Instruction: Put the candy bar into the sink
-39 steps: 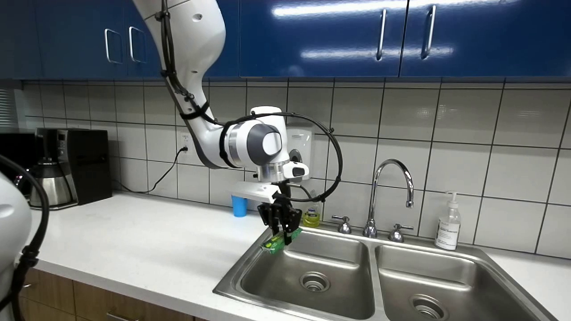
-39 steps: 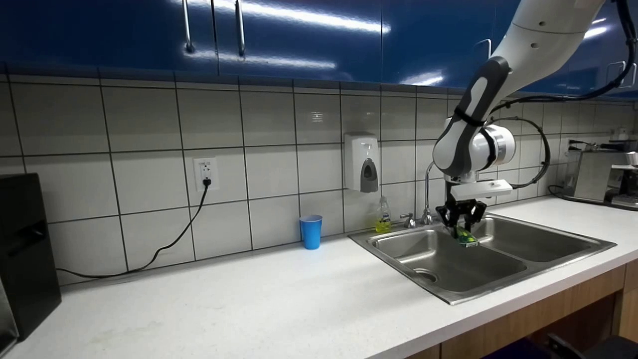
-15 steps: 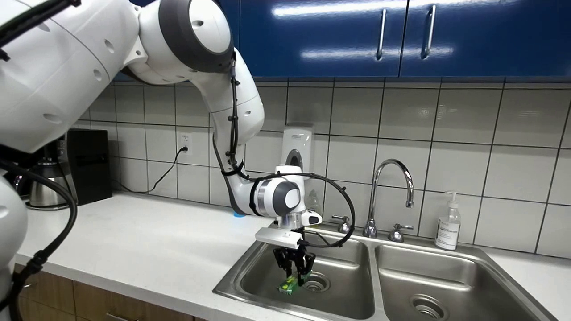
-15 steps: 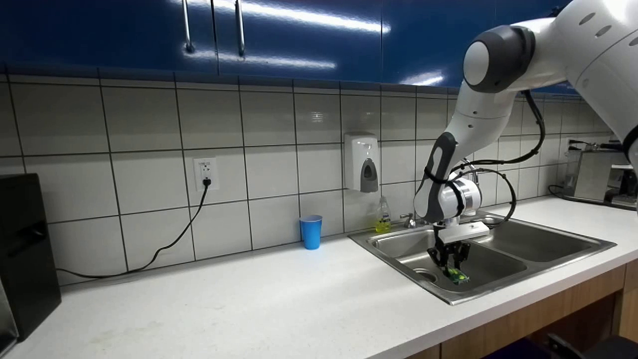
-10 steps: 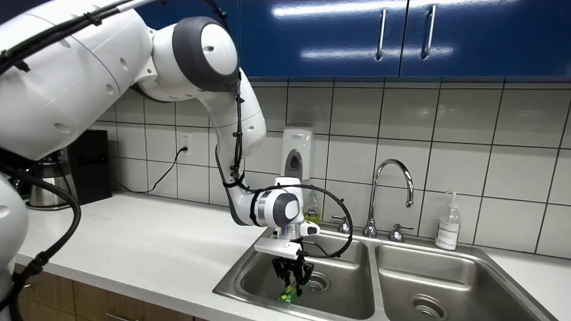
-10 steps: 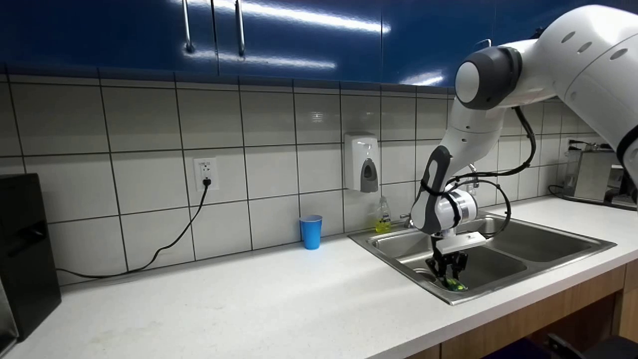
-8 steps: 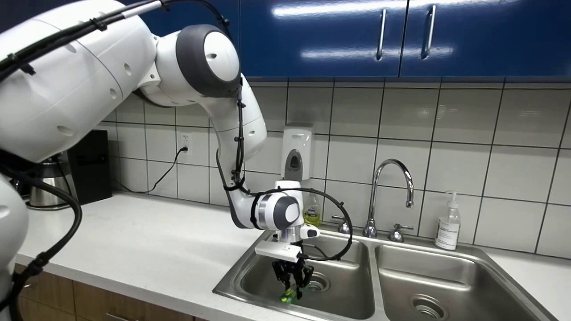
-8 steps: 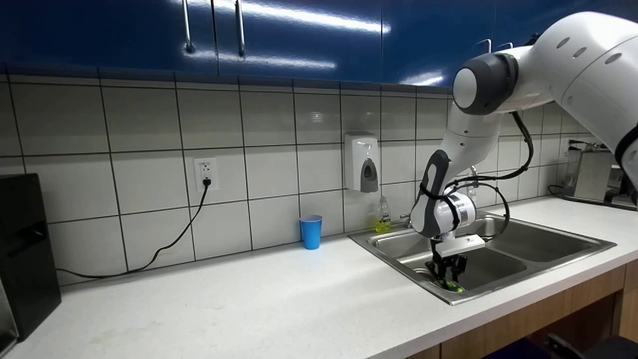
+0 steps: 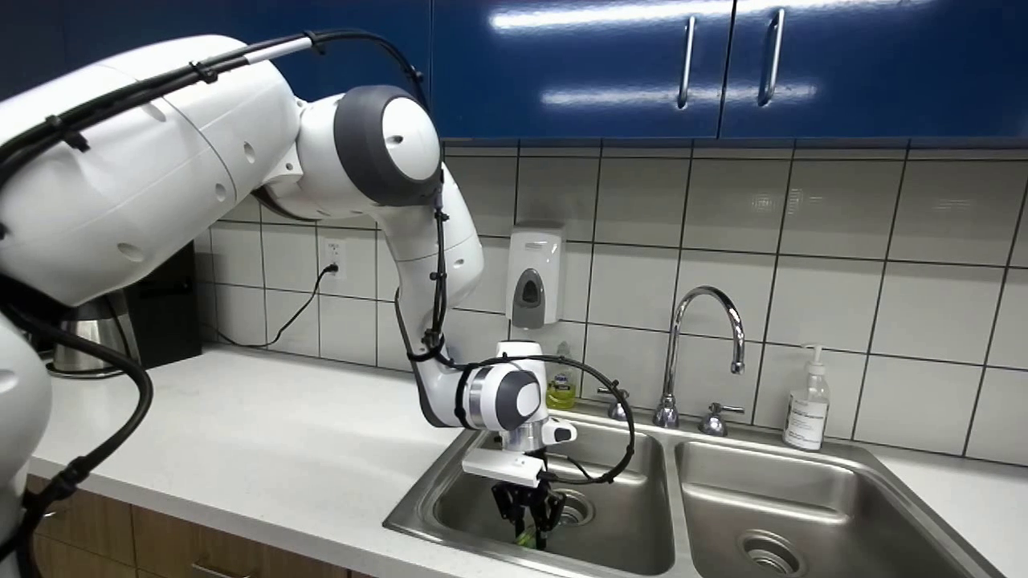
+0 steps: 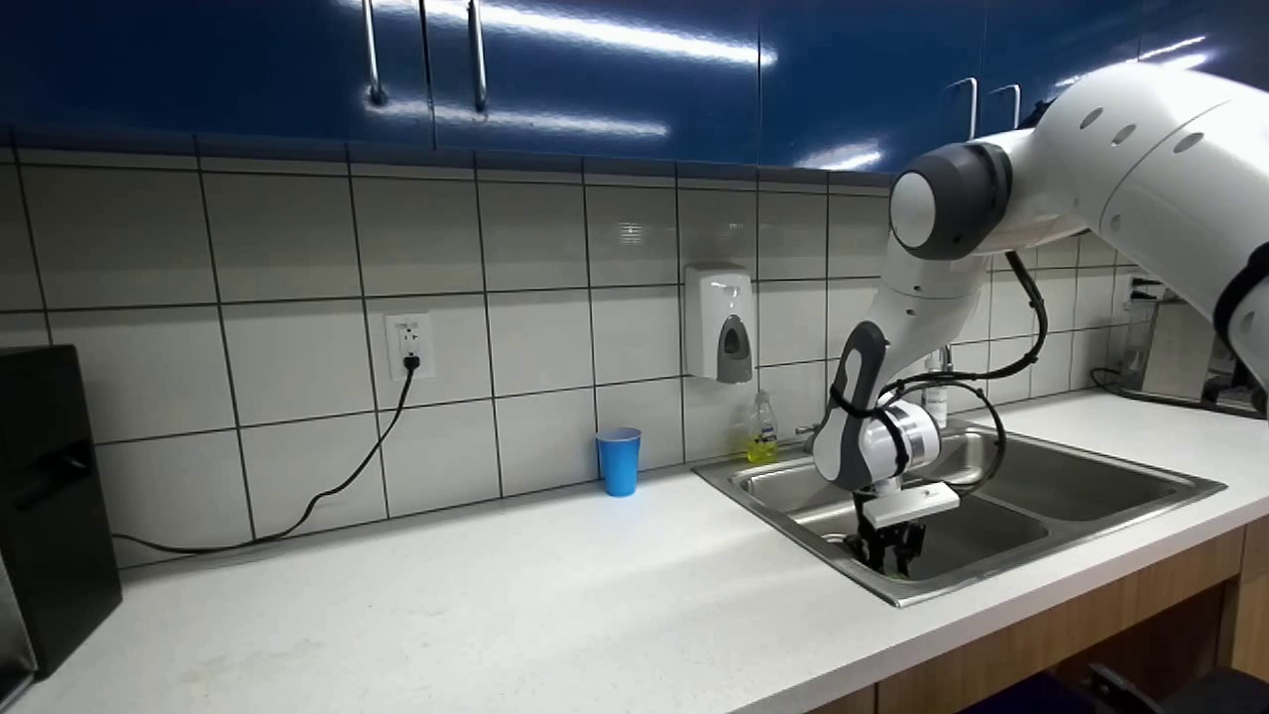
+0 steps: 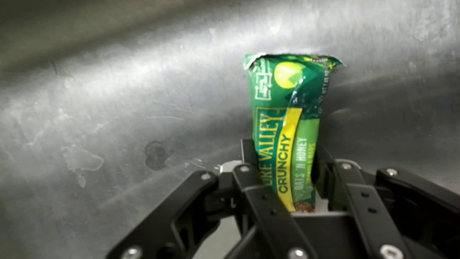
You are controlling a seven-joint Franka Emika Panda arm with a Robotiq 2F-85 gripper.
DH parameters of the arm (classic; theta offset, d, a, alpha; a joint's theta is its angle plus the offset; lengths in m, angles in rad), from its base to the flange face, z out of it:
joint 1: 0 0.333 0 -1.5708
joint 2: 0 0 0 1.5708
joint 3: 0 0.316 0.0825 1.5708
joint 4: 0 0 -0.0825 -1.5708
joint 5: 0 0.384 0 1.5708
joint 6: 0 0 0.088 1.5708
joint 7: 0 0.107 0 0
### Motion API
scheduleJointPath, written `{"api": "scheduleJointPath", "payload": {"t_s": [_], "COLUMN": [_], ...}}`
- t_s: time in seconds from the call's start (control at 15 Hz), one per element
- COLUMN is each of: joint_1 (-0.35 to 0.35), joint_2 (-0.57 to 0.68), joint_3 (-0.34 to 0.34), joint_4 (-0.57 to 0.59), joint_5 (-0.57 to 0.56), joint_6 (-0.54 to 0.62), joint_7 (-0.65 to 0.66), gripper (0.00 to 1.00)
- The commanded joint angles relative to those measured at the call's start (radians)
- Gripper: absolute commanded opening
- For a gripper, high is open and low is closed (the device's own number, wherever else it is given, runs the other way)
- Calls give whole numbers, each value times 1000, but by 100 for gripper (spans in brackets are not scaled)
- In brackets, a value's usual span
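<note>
- The gripper [image 11: 284,156] pinches the candy bar [image 11: 287,126] from both sides.
- Both are deeper inside the sink [image 9: 676,498] than a moment ago.

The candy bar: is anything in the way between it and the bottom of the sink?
Nothing visible is. The candy bar is between the two fingers of the gripper, already down inside the sink, and the wrist view shows just the sink's metal behind it. Whether it touches the bottom, I can't tell.
</note>
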Motion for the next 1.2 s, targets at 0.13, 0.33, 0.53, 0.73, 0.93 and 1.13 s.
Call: {"api": "scheduleJointPath", "payload": {"t_s": [0.13,0.33,0.53,0.73,0.93,1.13], "joint_1": [-8,-7,-6,-5,-3,3], "joint_2": [43,52,58,58,38,5], "joint_3": [12,11,11,11,14,16], "joint_4": [65,78,87,85,69,41], "joint_5": [5,3,3,2,3,2], "joint_6": [-24,-26,-29,-31,-33,-30], "joint_7": [-10,-11,-11,-11,-12,-13], "gripper": [15,15,15,73,94,100]}}
